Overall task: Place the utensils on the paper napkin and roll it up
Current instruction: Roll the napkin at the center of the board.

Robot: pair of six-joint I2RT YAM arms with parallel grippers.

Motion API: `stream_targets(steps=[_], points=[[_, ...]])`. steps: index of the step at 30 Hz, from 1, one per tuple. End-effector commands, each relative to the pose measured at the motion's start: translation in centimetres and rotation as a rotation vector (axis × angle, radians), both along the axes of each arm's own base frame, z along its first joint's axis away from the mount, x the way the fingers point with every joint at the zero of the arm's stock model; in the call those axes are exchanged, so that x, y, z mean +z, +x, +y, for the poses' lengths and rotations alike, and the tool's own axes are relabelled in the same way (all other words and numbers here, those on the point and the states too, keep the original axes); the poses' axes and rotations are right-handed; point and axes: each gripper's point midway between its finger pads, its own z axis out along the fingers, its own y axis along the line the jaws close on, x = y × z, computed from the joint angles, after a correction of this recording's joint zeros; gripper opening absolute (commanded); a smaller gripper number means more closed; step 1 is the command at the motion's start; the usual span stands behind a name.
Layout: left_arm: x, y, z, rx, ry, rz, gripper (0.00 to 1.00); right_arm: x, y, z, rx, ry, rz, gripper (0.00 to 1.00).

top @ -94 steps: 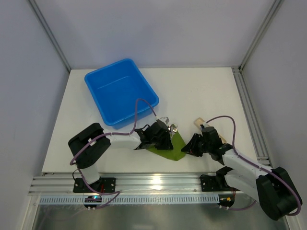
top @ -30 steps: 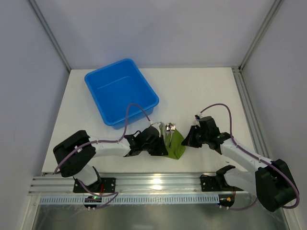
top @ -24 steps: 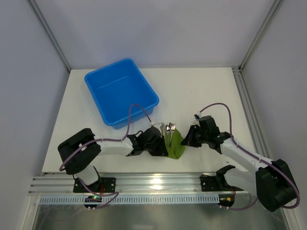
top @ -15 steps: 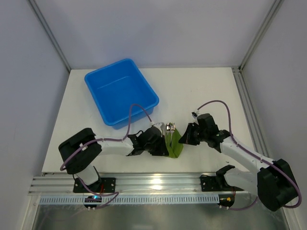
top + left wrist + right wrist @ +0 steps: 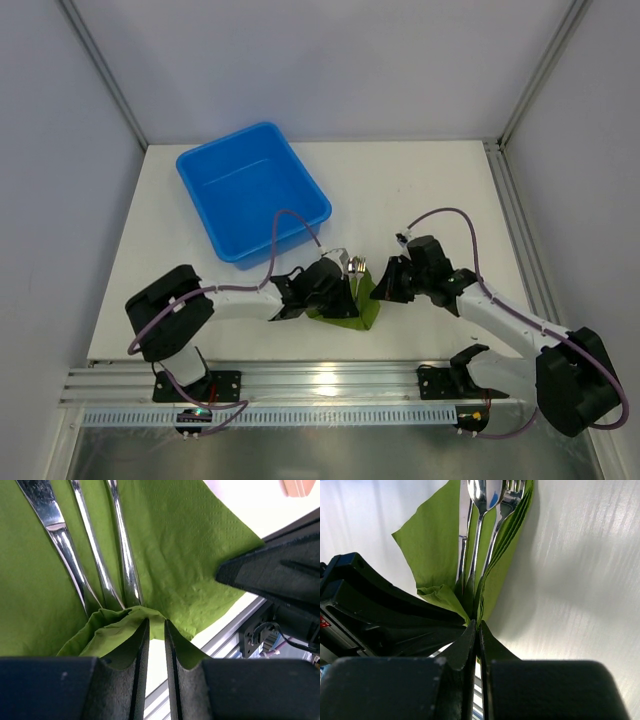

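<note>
Utensils (image 5: pixel 97 565) placed on the paper napkin (image 5: pixel 180 555), rolling barely begun
Near the bench (image 5: pixel 420 190) front edge, the right pincer (image 5: pixel 476 625) has its jaws pressed together on the napkin's right flap, raised against the cutlery; the left pincer (image 5: pixel 154 622) sits nearly closed at a bunched near fold, grip unclear. Three shiny pieces lie side by side on the creased green sheet, heads pointing away. Placing looks done; the roll itself remains

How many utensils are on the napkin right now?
3, lying side by side on the green napkin in the left wrist view: left utensil, middle utensil, right utensil. More could hide under the folds.
</note>
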Motion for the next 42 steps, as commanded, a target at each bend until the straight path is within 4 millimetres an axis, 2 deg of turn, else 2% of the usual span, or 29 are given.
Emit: stream_targets(steps=[1, 12, 23, 33, 42], points=[[0.0, 1.1, -0.5, 0.007, 0.019, -0.037, 0.19, 1.8, 1.0, 1.0, 0.018, 0.017, -0.05, 0.06], [-1.4, 1.5, 0.1, 0.025, 0.065, -0.042, 0.19, 2.2, 1.6, 3.1, 0.05, 0.018, -0.054, 0.06], [-1.0, 1.3, 0.4, 0.022, 0.062, -0.047, 0.19, 1.9, 2.5, 5.1, 0.071, 0.002, -0.03, 0.06], [-1.1, 1.0, 2.8, 0.066, 0.14, -0.047, 0.19, 1.1, 3.1, 5.9, 0.088, -0.028, -0.015, 0.06], [-0.3, 1.1, 3.7, 0.085, 0.147, -0.072, 0.19, 1.0, 3.4, 6.8, 0.119, -0.049, -0.006, 0.06]])
